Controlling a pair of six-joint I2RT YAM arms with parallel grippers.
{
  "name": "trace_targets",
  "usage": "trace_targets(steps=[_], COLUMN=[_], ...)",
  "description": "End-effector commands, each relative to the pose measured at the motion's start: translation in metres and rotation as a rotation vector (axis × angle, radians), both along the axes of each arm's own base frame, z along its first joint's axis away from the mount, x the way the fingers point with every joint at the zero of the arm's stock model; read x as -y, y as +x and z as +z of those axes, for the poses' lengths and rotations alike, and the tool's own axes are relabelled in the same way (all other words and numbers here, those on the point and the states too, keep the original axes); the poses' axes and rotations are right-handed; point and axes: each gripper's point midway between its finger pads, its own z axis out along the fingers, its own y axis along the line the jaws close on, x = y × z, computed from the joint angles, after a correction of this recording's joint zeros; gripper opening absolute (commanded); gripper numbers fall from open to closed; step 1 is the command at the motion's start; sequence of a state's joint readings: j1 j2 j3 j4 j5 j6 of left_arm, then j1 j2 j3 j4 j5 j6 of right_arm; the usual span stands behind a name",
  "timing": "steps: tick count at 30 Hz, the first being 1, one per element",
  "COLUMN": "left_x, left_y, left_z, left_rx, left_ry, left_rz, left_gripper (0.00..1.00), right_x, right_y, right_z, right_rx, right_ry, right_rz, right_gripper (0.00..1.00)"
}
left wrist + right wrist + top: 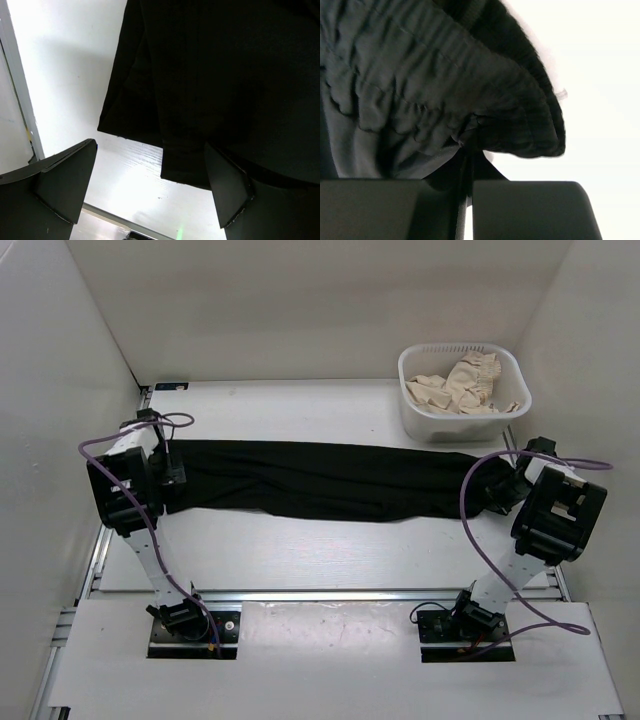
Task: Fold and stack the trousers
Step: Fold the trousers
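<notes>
1. Top external view: trousers [320, 480] lie stretched along the table [300, 550].
2. Right gripper [469, 182] is closed, seemingly pinching the waistband; so thin a bite could slip.
3. Left gripper [150, 146] is wide open over the hems, empty; it might catch one layer only.

A white basket [455, 426] stands at the far right corner of the white counter [330, 550], containing crumpled cream frilled garments [462, 388]; plain white walls enclose three sides.

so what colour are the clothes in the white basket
Cream-beige clothes in the basket, plain; best seen in the top external view.
</notes>
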State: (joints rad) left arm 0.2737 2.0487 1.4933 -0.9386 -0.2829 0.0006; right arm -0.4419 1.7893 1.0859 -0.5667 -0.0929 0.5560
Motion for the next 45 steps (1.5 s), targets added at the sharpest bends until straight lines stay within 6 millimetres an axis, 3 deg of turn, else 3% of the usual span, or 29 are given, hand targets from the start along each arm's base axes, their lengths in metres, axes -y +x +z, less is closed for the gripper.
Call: trace_targets(steps=[1, 3, 4, 5, 6, 7, 9, 10, 12, 13, 14, 15, 17, 18, 19, 20, 23, 27, 30, 33, 34, 35, 37, 39, 40, 42, 43, 44, 45], left_x=[0.009, 0.008, 0.003, 0.000, 0.001, -0.001, -0.007, -0.009, -0.011, -0.011, -0.008, -0.008, -0.005, -0.005, -0.002, -0.002, -0.002, -0.002, -0.002, -0.002, -0.001, -0.001, -0.001, -0.001, -0.001, -0.001, -0.001, -0.001, -0.001], left_y=[-0.022, -0.021, -0.020, -0.020, -0.019, -0.019, -0.010, -0.005, 0.004, 0.004, 0.009, 0.009, 0.011, 0.011, 0.013, 0.013, 0.013, 0.013, 0.013, 0.016, 0.016, 0.016, 0.016, 0.016, 0.016, 0.017, 0.017, 0.017, 0.017], left_z=[-0.010, -0.012, -0.011, -0.014, -0.014, -0.018, -0.014, -0.016, -0.009, -0.009, -0.007, -0.007, -0.003, -0.003, -0.003, -0.003, -0.003, -0.003, -0.003, -0.001, -0.002, -0.002, -0.002, -0.002, -0.002, 0.002, 0.002, 0.002, 0.002], left_rx=[-0.061, -0.053, -0.051, -0.057, -0.061, -0.067, -0.054, -0.042, -0.014, -0.014, -0.005, -0.004, 0.006, 0.006, 0.007, 0.007, 0.007, 0.007, 0.007, 0.016, 0.018, 0.018, 0.018, 0.018, 0.018, 0.027, 0.027, 0.027, 0.027], left_ry=[-0.035, -0.033, -0.004, 0.010, 0.025, 0.035, 0.062, 0.065, 0.073, 0.073, 0.075, 0.075, 0.078, 0.078, 0.078, 0.078, 0.078, 0.078, 0.078, 0.080, 0.072, 0.071, 0.071, 0.071, 0.071, 0.074, 0.074, 0.074, 0.074], left_rz=[0.001, 0.001, 0.004, 0.005, -0.002, -0.001, 0.001, 0.002, 0.003, 0.003, -0.007, -0.007, -0.018, -0.018, -0.027, -0.027, -0.027, -0.027, -0.027, -0.027, -0.028, -0.028, -0.028, -0.028, -0.028, -0.028, -0.028, -0.028, -0.028], left_gripper=[1.00, 1.00, 1.00, 1.00, 1.00, 1.00, 1.00, 1.00, 1.00, 1.00, 1.00, 1.00, 1.00, 1.00, 1.00, 1.00, 1.00, 1.00, 1.00, 1.00, 1.00, 1.00, 1.00, 1.00, 1.00, 1.00, 1.00, 1.00, 1.00], right_x=[0.024, 0.039, 0.029, 0.035, 0.033, 0.004, -0.030, -0.077, -0.114, -0.166, -0.190, -0.239, -0.291, -0.328, -0.353, -0.376, -0.452, -0.508, -0.524, -0.531, -0.542, -0.550, -0.562, -0.586, -0.591, -0.598, -0.598, -0.591, -0.583], right_y=[-0.006, 0.000, 0.002, 0.003, 0.017, 0.030, 0.047, 0.055, 0.062, 0.059, 0.057, 0.051, 0.049, 0.037, 0.041, 0.043, 0.029, 0.011, -0.010, -0.014, -0.020, -0.028, -0.036, -0.051, -0.055, -0.064, -0.071, -0.069, -0.069], right_z=[0.029, 0.071, 0.086, 0.109, 0.139, 0.152, 0.184, 0.193, 0.211, 0.213, 0.204, 0.212, 0.194, 0.190, 0.205, 0.182, 0.179, 0.167, 0.154, 0.129, 0.129, 0.117, 0.101, 0.095, 0.095, 0.100, 0.107, 0.115, 0.146], right_rx=[-0.024, 0.033, 0.032, 0.031, 0.072, 0.098, 0.152, 0.192, 0.202, 0.251, 0.232, 0.305, 0.324, 0.351, 0.407, 0.372, 0.444, 0.527, 0.520, 0.455, 0.456, 0.442, 0.434, 0.437, 0.441, 0.447, 0.463, 0.473, 0.530], right_ry=[-0.143, -0.282, -0.340, -0.465, -0.548, -0.586, -0.651, -0.677, -0.785, -0.789, -0.797, -0.782, -0.762, -0.747, -0.722, -0.714, -0.614, -0.458, -0.414, -0.403, -0.338, -0.321, -0.308, -0.223, -0.201, -0.147, -0.147, -0.175, -0.181], right_rz=[0.010, 0.050, 0.119, 0.145, 0.200, 0.296, 0.390, 0.510, 0.584, 0.679, 0.735, 0.812, 0.871, 0.938, 0.940, 0.945, 0.983, 0.994, 1.044, 1.073, 1.095, 1.140, 1.225, 1.336, 1.408, 1.487, 1.540, 1.542, 1.530], right_gripper=[0.00, 0.00, 0.00, 0.00, 0.00, 0.00, 0.00, 0.00, 0.00, 0.00, 0.00, 0.00, 0.00, 0.00, 0.00, 0.00, 0.00, 0.00, 0.00, 0.00, 0.00, 0.00, 0.09, 0.32, 0.55, 0.74, 0.90, 0.97, 0.99])
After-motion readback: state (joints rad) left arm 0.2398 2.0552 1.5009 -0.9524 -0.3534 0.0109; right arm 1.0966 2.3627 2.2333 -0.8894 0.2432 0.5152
